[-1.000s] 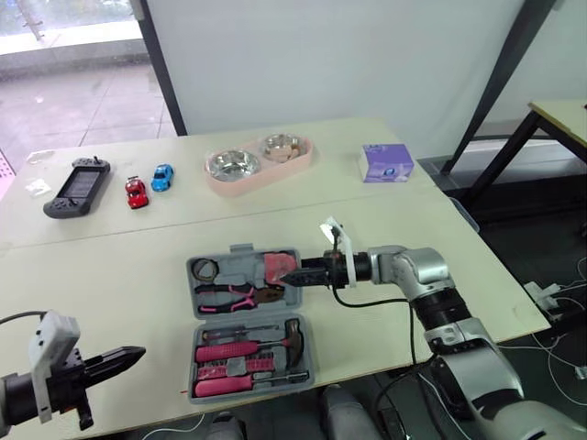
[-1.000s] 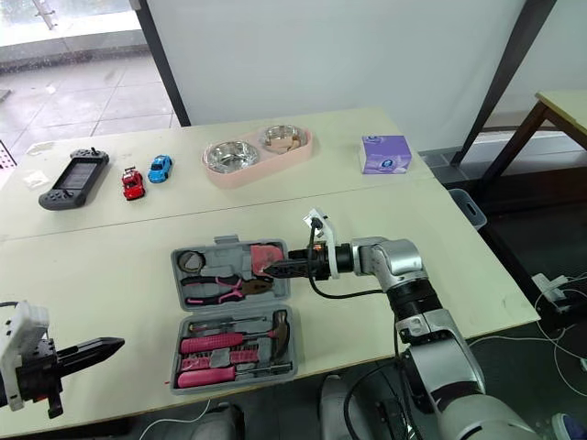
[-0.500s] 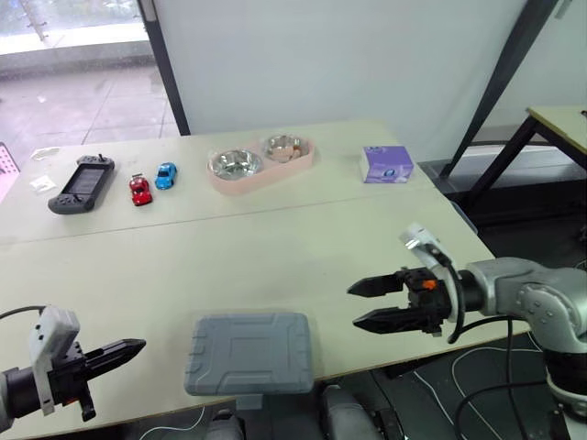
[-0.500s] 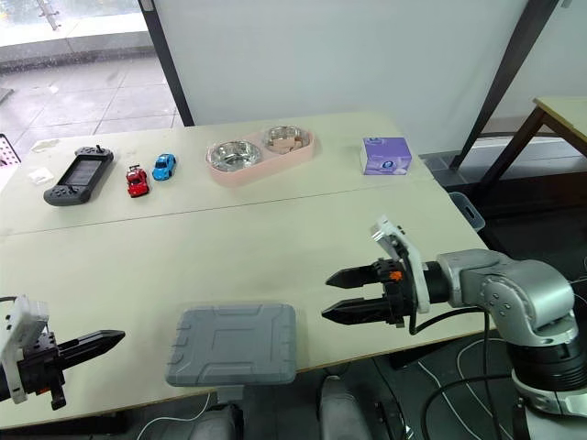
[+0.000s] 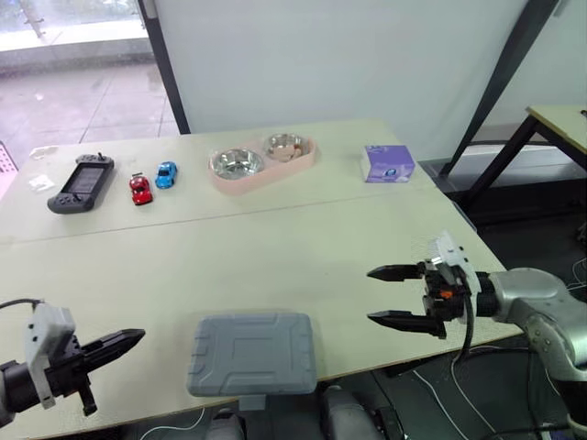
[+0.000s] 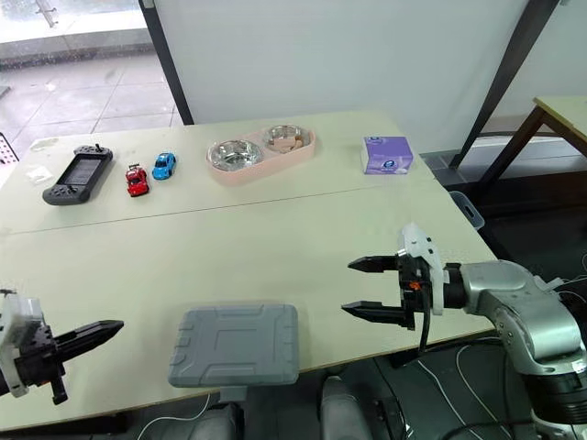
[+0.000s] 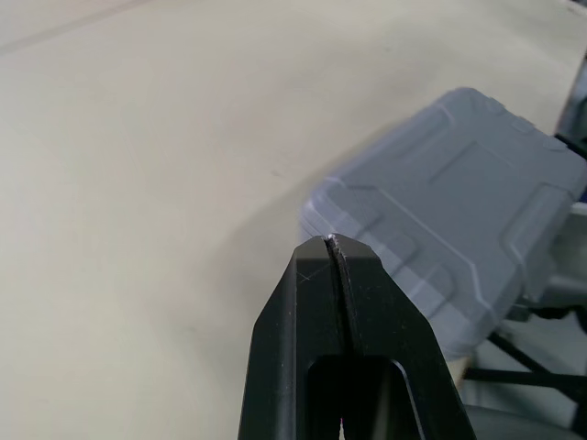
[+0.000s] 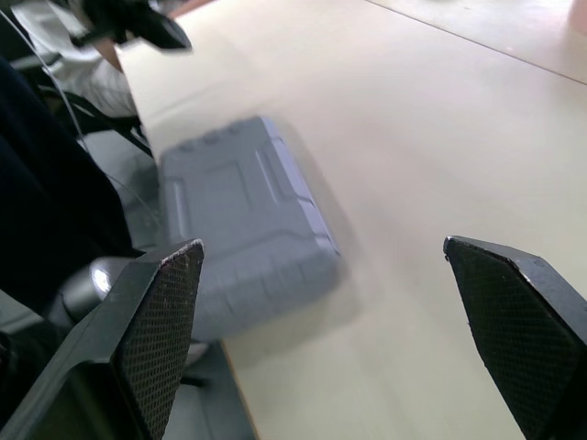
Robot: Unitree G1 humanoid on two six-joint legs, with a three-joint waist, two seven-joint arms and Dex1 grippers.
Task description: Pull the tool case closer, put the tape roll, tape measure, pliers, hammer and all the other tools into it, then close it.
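Right pincer (image 5: 371, 294) hung over the counter (image 5: 275, 238) with its fingers wide apart and empty. The grey tool case (image 5: 252, 353) lay shut and flat beyond its tips, towards the left pincer (image 5: 124, 345), whose fingers were pressed together on nothing. From the left wrist, the case sat just past that closed tip, untouched. From the right wrist, it lay ahead between the spread fingers, clear of both. No loose tools showed, so packing and closing looked done; whether the latches were fastened could not be told.
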